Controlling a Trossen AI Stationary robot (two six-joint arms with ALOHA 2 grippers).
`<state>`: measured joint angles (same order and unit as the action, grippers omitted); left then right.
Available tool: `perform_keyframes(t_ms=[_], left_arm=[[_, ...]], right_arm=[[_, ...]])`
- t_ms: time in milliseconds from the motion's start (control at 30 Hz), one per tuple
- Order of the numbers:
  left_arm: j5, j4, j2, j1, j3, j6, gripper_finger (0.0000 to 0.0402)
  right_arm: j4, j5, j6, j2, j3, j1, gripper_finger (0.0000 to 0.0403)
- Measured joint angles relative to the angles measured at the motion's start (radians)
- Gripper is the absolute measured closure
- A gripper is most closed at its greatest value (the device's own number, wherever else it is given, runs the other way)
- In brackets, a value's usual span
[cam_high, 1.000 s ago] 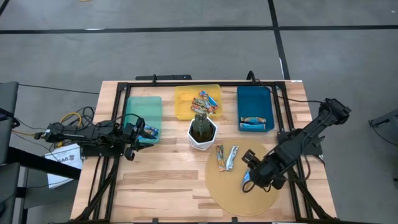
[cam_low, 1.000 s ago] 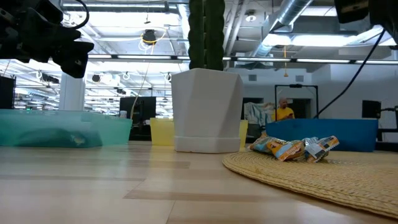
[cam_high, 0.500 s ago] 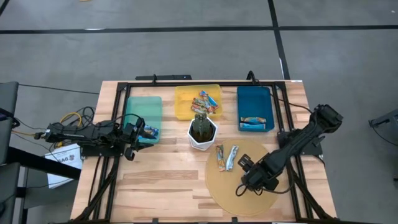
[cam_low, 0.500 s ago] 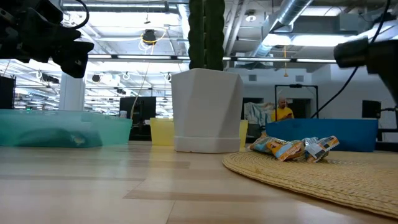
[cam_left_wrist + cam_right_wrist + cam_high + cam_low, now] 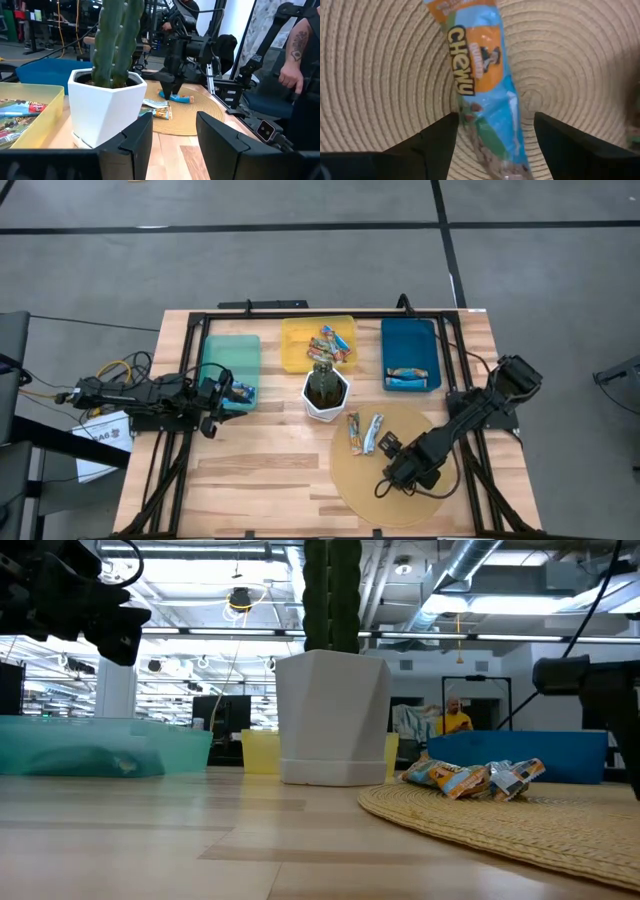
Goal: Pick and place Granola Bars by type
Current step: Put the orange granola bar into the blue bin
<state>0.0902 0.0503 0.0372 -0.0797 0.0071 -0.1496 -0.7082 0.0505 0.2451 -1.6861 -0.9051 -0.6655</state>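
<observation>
Wood table [image 5: 260, 480] on grey floor, open workshop room behind in low view, a person [image 5: 458, 720] in yellow far back. Three bins along the far edge: teal bin [image 5: 228, 352] left, yellow bin [image 5: 300, 345] middle, blue bin [image 5: 410, 340] right. White pot [image 5: 326, 394] with cactus sits just in front of the yellow bin. Round woven mat [image 5: 360, 490] front right of the pot. Right gripper [image 5: 400, 460] is down over the mat's middle, fingers spread, straddling a blue-orange bar [image 5: 479, 95] marked "CHEWY" that lies flat on the mat; right wrist view shows the bar between both fingers, not pinched. Left wrist view shows that same gripper [image 5: 171, 89] tip-down over this bar [image 5: 176, 97]. Two more bars [image 5: 363, 432] lie side by side on the mat's far edge, near the pot, well apart from the gripper; low view shows them [image 5: 475, 778] as a crinkled pair on the mat. Yellow bin holds a few bars [image 5: 334, 345] at its right end. Blue bin holds bars [image 5: 412, 378] at its near end. Teal bin has bars in its near right corner. Left gripper [image 5: 214, 400] waits at the table's left, just beside the teal bin's near corner, fingers apart, holding nothing. A person's arm [image 5: 292, 70] shows at the edge in left wrist view.
</observation>
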Motion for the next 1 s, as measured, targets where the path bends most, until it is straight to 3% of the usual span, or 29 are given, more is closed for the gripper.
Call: perform_keyframes(t_ms=[233, 700, 1000], left_arm=[[0.000, 0.000, 0.003, 0.000, 0.000, 0.000, 0.0257], [0.000, 0.000, 0.003, 0.000, 0.000, 0.000, 0.0257], [0.000, 0.000, 0.003, 0.000, 0.000, 0.000, 0.0257]], right_arm=[[0.053, -0.007, 0.010, -0.029, -0.005, 0.000, 0.0166], [0.056, 0.000, 0.009, -0.032, -0.002, 0.000, 0.0329], [0.037, 0.008, -0.021, -0.006, 0.002, 0.002, 0.0361]])
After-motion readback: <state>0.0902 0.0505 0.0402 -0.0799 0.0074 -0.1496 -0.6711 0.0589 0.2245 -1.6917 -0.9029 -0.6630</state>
